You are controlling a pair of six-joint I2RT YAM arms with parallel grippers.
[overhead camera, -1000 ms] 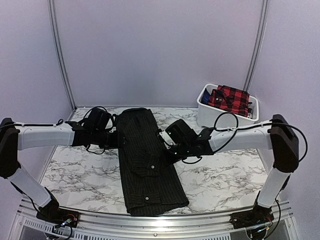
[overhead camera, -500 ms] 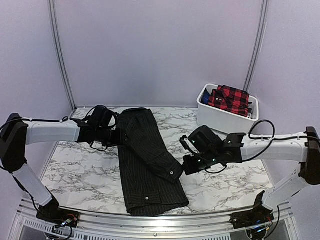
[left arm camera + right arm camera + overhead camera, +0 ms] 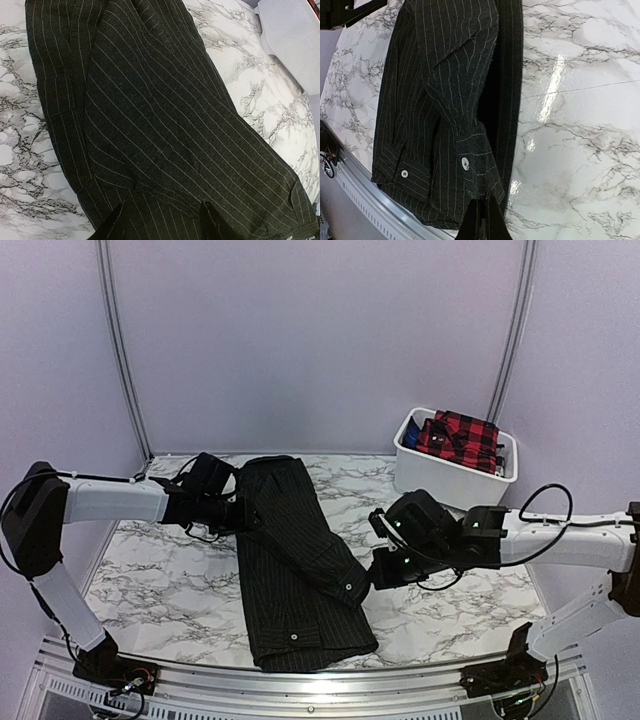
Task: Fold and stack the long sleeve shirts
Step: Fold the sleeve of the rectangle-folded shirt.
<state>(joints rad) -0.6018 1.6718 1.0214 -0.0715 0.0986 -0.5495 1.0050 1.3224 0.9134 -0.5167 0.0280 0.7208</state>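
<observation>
We see the right gripper [image 3: 481,221] with its jaws pinched together on the black pinstriped shirt [image 3: 290,610], holding the cuff [image 3: 476,167] of one sleeve [image 3: 305,540] at the shirt's right edge. A small pale button [image 3: 465,162] sits on the cuff just above the fingertips, and a second button [image 3: 404,173] shows on the shirt's near left corner. From the cuff the sleeve runs in a taut diagonal band across the shirt's body toward its far left side. There the left gripper [image 3: 162,216] stands with its jaws about half open, both fingertips [image 3: 117,217] over striped cloth; we cannot tell whether they press on it. Both arms reach in low, one from each side of the shirt. The shirt lies folded into a long narrow strip on a marble-patterned table [image 3: 160,580], running from the far edge to the near edge, roughly midway across. Well to the right of the shirt's far end, a white bin [image 3: 430,478] sits on the table, apart from the cloth. A red-and-black plaid shirt [image 3: 460,438] lies bundled inside it.
</observation>
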